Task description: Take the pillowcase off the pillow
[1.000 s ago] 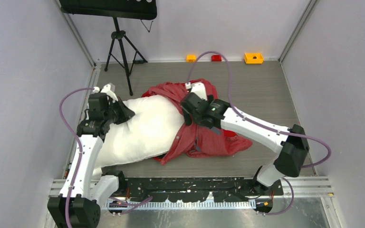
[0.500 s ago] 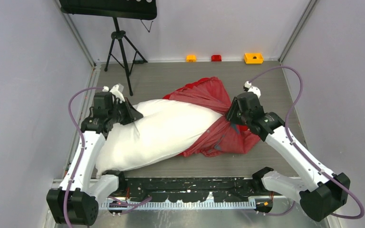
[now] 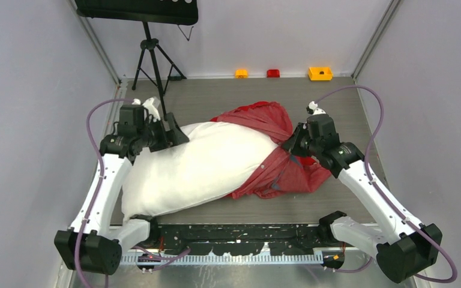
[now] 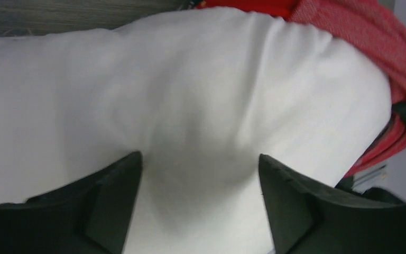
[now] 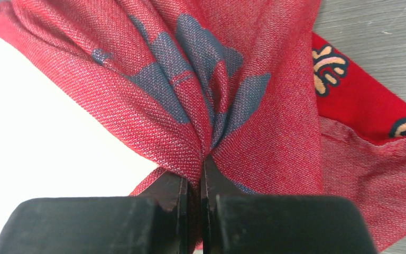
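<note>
The plump white pillow (image 3: 198, 165) lies slantwise on the grey table, its far right end still inside the red pillowcase (image 3: 276, 168), which is bunched toward the right. My left gripper (image 3: 177, 135) is open at the pillow's upper left corner. In the left wrist view its fingers (image 4: 111, 196) straddle the white pillow (image 4: 190, 79), held open just above it. My right gripper (image 3: 289, 146) is shut on a gathered fold of the pillowcase (image 5: 201, 79) at the pillow's right end. The right wrist view shows my right gripper (image 5: 201, 169) with red cloth squeezed between its pads.
A black tripod (image 3: 153, 66) stands at the back left, close behind my left gripper. Small orange (image 3: 241, 73), red (image 3: 273, 73) and yellow (image 3: 320, 73) blocks sit along the far wall. Grey walls close in both sides.
My left gripper has opened and let go of the pillow's corner. My right arm swung from over the pillow to its right end and shut on the pillowcase.
</note>
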You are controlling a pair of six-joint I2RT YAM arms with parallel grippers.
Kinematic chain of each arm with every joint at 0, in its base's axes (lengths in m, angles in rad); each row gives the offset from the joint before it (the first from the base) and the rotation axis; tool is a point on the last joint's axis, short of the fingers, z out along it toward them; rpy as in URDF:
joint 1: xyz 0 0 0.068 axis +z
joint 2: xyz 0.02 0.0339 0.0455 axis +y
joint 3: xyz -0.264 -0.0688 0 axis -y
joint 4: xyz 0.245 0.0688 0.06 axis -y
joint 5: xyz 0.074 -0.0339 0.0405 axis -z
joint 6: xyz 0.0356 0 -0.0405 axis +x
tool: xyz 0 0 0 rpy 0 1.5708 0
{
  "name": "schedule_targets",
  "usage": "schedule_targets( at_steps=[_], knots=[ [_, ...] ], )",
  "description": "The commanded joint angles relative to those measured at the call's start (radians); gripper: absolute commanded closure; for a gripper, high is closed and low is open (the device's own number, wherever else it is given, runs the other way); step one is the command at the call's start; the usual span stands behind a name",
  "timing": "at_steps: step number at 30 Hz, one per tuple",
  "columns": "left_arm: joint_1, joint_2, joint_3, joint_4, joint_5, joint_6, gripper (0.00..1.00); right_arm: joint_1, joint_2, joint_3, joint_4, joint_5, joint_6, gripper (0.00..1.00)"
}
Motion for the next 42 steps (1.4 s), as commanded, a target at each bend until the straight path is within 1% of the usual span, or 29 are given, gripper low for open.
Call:
schedule_targets(
  at_steps=[1, 2, 4, 6, 10, 13, 15, 17, 21, 26, 30, 36, 42],
  knots=[
    [-0.238, 0.010, 0.148, -0.087, -0.155, 0.038, 0.03, -0.019, 0.013, 0.052, 0.063, -0.133, -0.029, 1.00],
    [-0.328, 0.017, 0.181, -0.093, -0.219, 0.050, 0.01, -0.020, 0.020, 0.058, 0.064, -0.149, -0.031, 1.00],
    [-0.464, 0.043, 0.240, -0.107, -0.328, 0.070, 0.00, -0.019, 0.027, 0.073, 0.067, -0.160, -0.031, 1.00],
    [-0.548, 0.064, 0.280, -0.110, -0.380, 0.095, 0.00, -0.019, 0.027, 0.088, 0.065, -0.169, -0.029, 1.00],
    [-0.729, 0.106, 0.306, -0.100, -0.526, 0.180, 0.00, -0.017, 0.018, 0.120, 0.056, -0.185, -0.019, 1.00],
    [-0.911, 0.184, 0.361, -0.172, -0.762, 0.288, 0.00, -0.018, 0.012, 0.139, 0.041, -0.185, -0.021, 1.00],
    [-0.973, 0.227, 0.395, -0.214, -0.860, 0.324, 0.00, -0.018, 0.016, 0.155, 0.028, -0.183, -0.022, 1.00],
    [-1.002, 0.247, 0.412, -0.233, -0.864, 0.349, 0.00, -0.018, 0.017, 0.164, 0.015, -0.183, -0.022, 1.00],
    [-1.016, 0.231, 0.394, -0.217, -0.810, 0.370, 0.00, -0.017, 0.018, 0.191, -0.007, -0.194, -0.019, 1.00],
    [-1.016, 0.145, 0.342, -0.170, -0.730, 0.389, 0.00, -0.018, 0.022, 0.265, -0.056, -0.209, -0.031, 1.00],
    [-1.015, 0.073, 0.291, -0.134, -0.651, 0.403, 0.00, -0.019, 0.013, 0.285, -0.052, -0.201, -0.023, 1.00],
    [-1.016, 0.059, 0.277, -0.153, -0.649, 0.411, 0.00, -0.019, 0.012, 0.294, -0.065, -0.203, -0.019, 1.00],
    [-1.015, 0.051, 0.264, -0.134, -0.634, 0.424, 0.00, -0.017, 0.021, 0.304, -0.058, -0.207, -0.006, 1.00]
  ],
)
